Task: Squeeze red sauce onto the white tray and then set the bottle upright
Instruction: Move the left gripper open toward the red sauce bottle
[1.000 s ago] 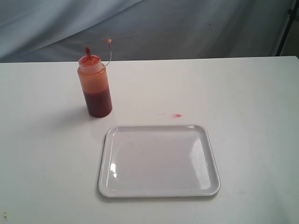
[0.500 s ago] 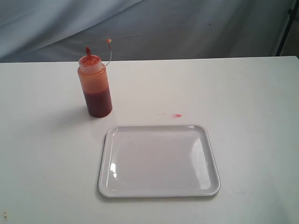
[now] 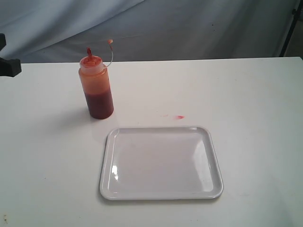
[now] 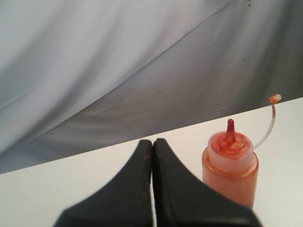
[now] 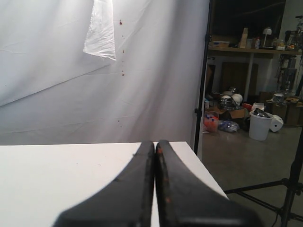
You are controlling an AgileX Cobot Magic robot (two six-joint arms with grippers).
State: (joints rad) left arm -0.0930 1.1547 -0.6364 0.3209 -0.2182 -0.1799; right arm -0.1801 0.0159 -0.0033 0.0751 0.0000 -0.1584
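Cropped and covered
The left gripper [image 4: 152,141] hides the base of the bottle [image 4: 230,165]; well left of the bottle, exterior view, a dark arm part [image 3: 9,66] is edge-cropped.

Set on a plain white table [image 3: 255,90] with a matte, evenly lit top. Backed by a grey-white cloth backdrop [image 3: 189,28], loosely hung and creased in long slanting folds. Flecked in the right wrist view with a few small red specks [image 5: 122,47], beside a brighter patch of cloth [image 5: 100,28]. Bounded at the cloth's edge by a black upright pole [image 5: 206,71]. Beyond that, opens onto a dim workshop: bare concrete floor [image 5: 236,161], a wooden shelf [image 5: 246,48] crowded with small items, a white bucket [image 5: 259,125], boxes and clutter [image 5: 222,116] along the far wall, black tripod legs [image 5: 267,187] on the floor.
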